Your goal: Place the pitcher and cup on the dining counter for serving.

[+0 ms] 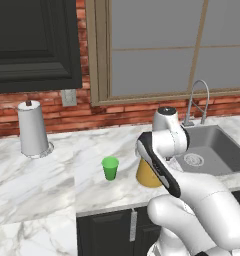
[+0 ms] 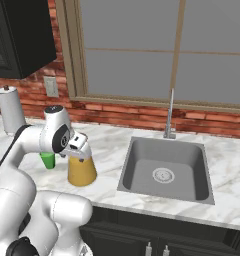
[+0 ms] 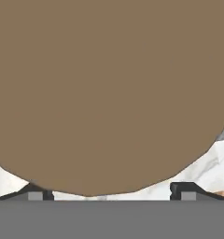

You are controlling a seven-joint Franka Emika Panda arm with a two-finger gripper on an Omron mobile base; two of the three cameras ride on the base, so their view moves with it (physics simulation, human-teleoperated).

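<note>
The pitcher (image 2: 82, 172) stands on the marble kitchen counter just left of the sink, its orange lower half (image 1: 148, 178) showing under my hand. Its round brown cork lid (image 3: 109, 93) sits very close to the hand camera. My gripper (image 2: 81, 156) is right over the pitcher's top, open, with one fingertip low on each side of the lid's near edge and nothing held (image 3: 111, 193). The small green cup (image 1: 110, 168) stands upright on the counter a little to the left of the pitcher (image 2: 47, 160), apart from it. The dining counter is out of view.
A steel sink (image 2: 137, 165) with a tall faucet (image 2: 170, 112) lies right of the pitcher. A white paper-towel roll (image 1: 32, 129) stands at the back left by the brick wall. A dark wall cabinet (image 1: 34, 45) hangs above it. The counter's front edge (image 1: 107, 209) runs close below the cup.
</note>
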